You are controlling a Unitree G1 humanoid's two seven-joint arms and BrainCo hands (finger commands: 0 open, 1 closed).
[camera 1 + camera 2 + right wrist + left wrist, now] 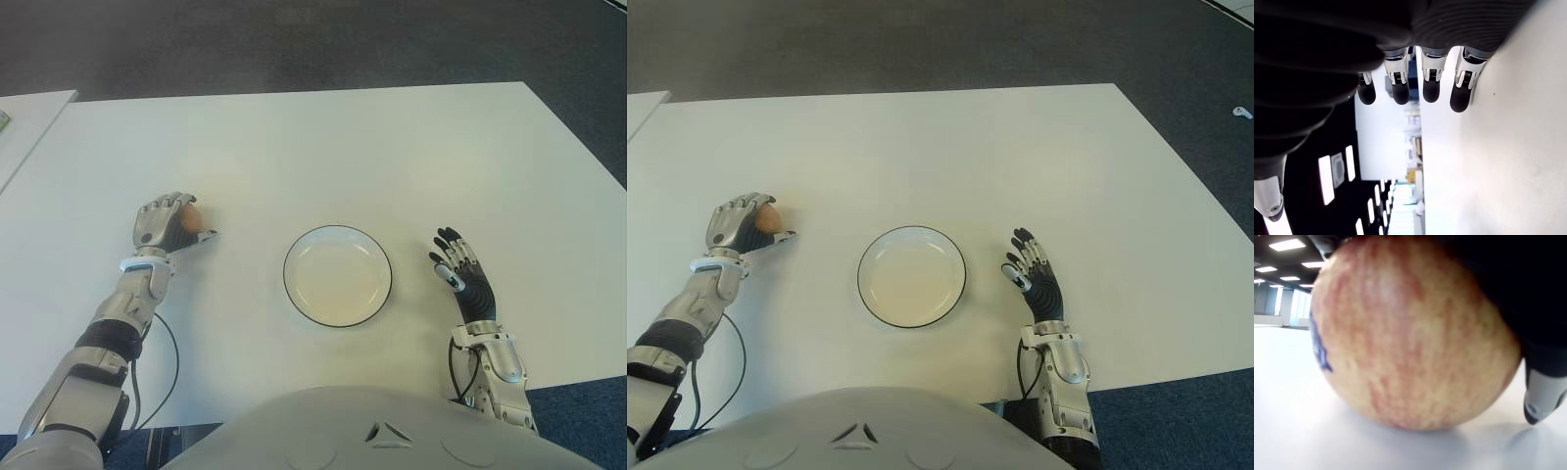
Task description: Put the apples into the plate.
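Note:
A red-yellow apple sits on the white table, left of the plate. My left hand is curled over it, fingers on top and thumb stretched along the table toward the plate. Seen from the left wrist, the apple fills the picture and touches the table. The white plate with a dark rim holds nothing and stands in the middle near me. My right hand shows to the right of the plate, fingers straight and spread, holding nothing.
A second white table edge shows at the far left. Dark carpet lies beyond the table. A black cable loops by my left forearm.

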